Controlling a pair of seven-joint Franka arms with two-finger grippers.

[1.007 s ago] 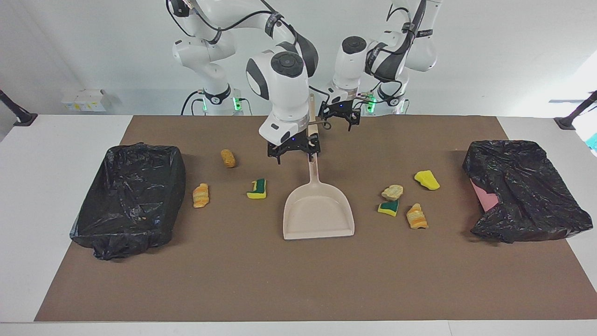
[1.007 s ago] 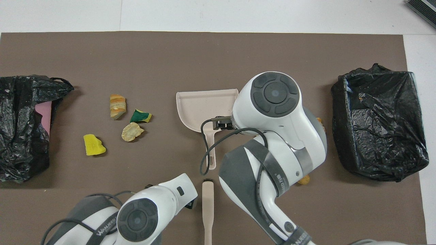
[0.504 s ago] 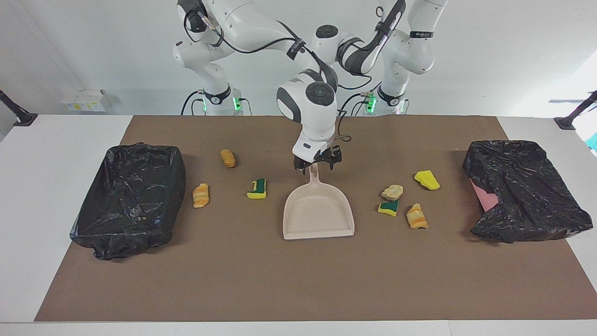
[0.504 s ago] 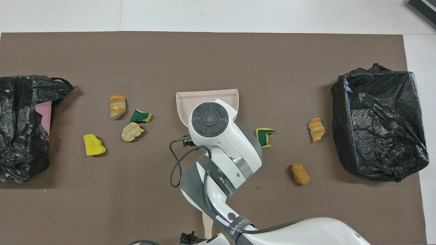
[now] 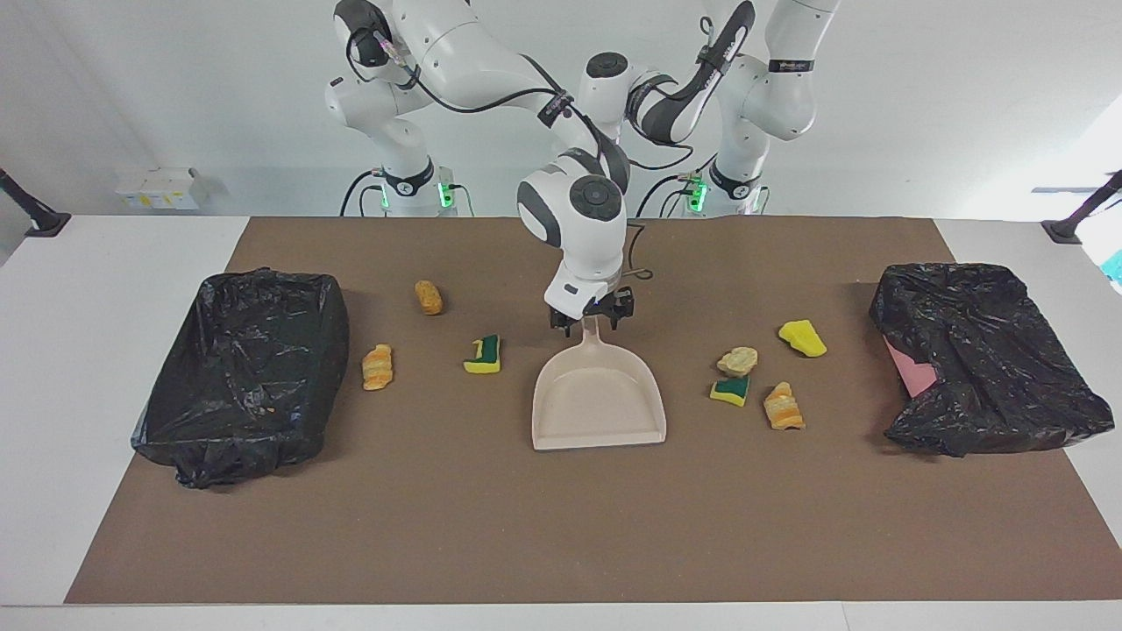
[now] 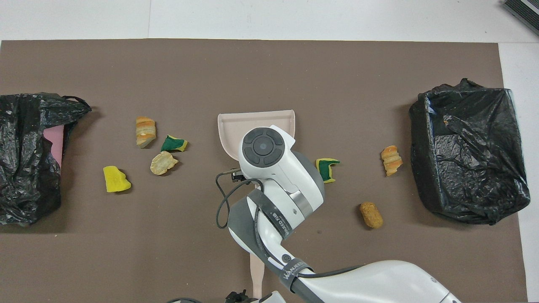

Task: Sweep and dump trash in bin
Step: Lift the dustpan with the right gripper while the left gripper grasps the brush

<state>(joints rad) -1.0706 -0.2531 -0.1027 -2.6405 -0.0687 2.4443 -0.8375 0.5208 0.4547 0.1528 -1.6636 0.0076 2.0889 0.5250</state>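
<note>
The right gripper (image 5: 589, 320) is positioned at the dustpan (image 5: 599, 393) handle; finger state cannot be told. All 7 trash (image 5: 482, 355) scraps lie scattered beside it. The handle should be gripped squarely.

Beige dustpan (image 5: 599, 394) mid-mat, brush handle (image 6: 255, 275) nearer the robots, on brown mat (image 5: 561, 526)

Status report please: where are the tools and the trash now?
Right tool down at dustpan handle. Left tool near brush. Seven trash scraps unswept on mat. Nothing in way.
</note>
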